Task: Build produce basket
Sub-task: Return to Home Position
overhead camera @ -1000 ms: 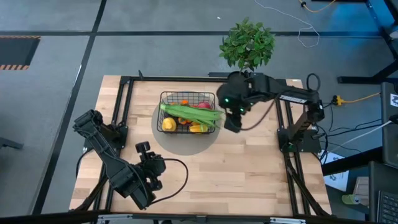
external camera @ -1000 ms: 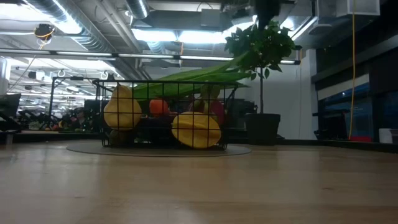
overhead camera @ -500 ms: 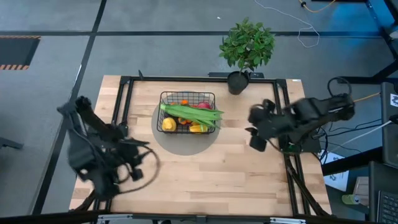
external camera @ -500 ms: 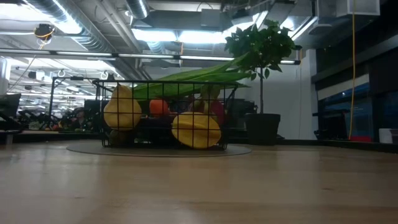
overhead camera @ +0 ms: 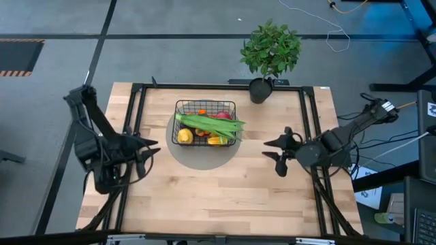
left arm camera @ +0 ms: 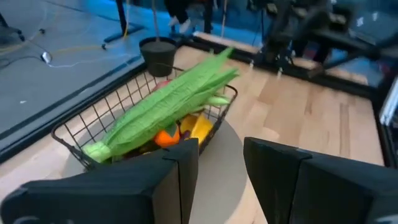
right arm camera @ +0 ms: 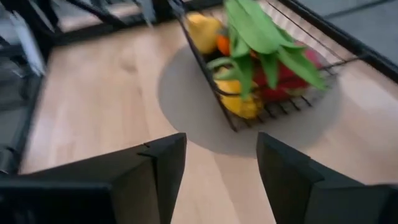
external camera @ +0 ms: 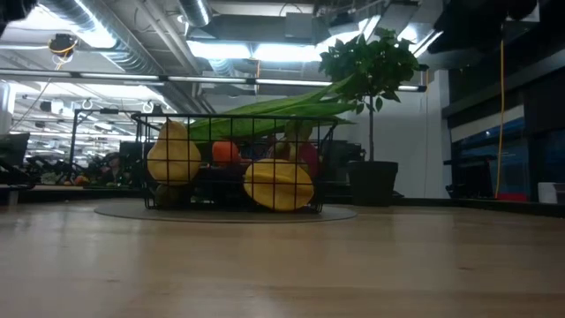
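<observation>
Sitting on a grey mat (overhead camera: 204, 158), the wire basket (overhead camera: 206, 102) holds the produce (overhead camera: 208, 124), and the left gripper (overhead camera: 146, 153) and right gripper (overhead camera: 274, 155) hang apart from it, jaws part open.

1. Left arm (overhead camera: 102, 153): matte black all over, built of thick, boxy links joined by rounded joints.
2. Right arm (overhead camera: 327, 139): the same black build, with a small pale patch at its far joint.
3. Left gripper (overhead camera: 144, 151): two dark fingers (left arm camera: 177, 180), broad, flat and square-edged.
4. Right gripper (overhead camera: 274, 154): two matching dark fingers (right arm camera: 163, 165), blocky, with straight inner faces and plain, unmarked surfaces.
</observation>
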